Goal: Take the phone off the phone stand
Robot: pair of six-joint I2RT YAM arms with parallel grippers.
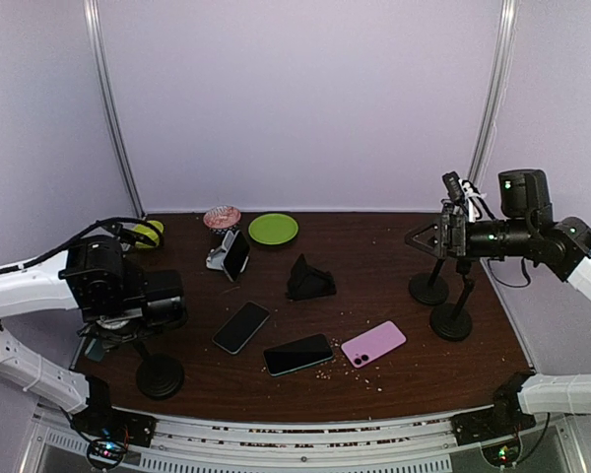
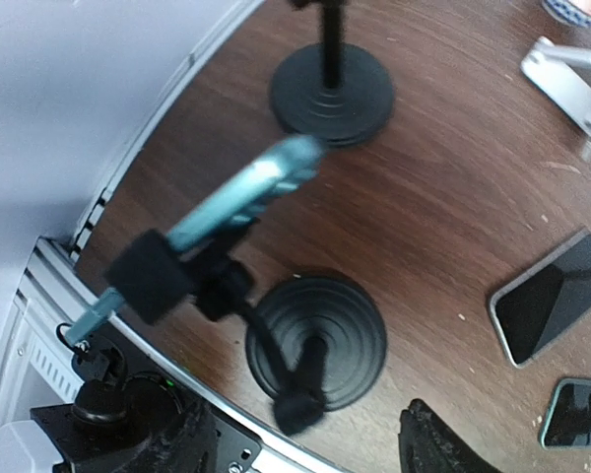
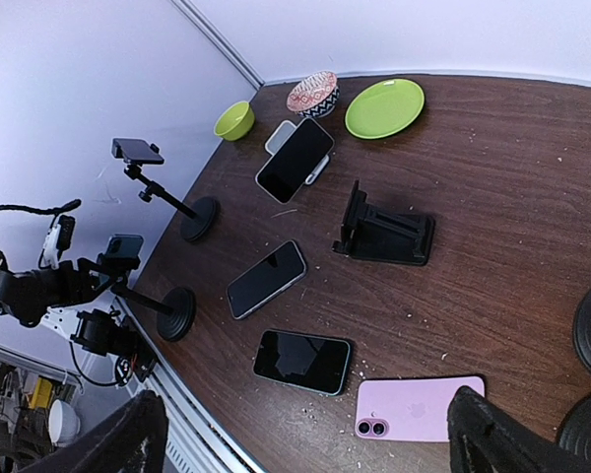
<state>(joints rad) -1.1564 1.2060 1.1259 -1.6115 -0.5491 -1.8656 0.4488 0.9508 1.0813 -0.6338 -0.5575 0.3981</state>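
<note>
Down by the near-left corner of the worktop, close to the left edge, a slim teal-edged phone (image 2: 246,192) sits tilted in the black clamp (image 2: 153,276) of a thin black pole stand (image 2: 315,340) with a round weighted base. The left gripper (image 2: 305,422) hangs above it with its fingers spread wide and nothing between them, so it is released and clear of the phone. The right gripper (image 3: 305,409), over by the right edge, is likewise spread and empty. I'd take this clamped phone as the one to free, though a dark phone (image 1: 236,253) also leans on a white folding stand (image 1: 217,260) toward the back-left, so I can't be sure. The phone looks stiff, thin and fairly light. Its smooth faces would likely slip under a flat pinch, and it wouldn't take a drop kindly. The long side edges look the better hold, taken at the free end away from the clamp. The clamp probably holds it by spring and the stand is spindly, so a hard pull could tip the whole stand. Sliding the phone out along the clamp's jaws seems safer.
</note>
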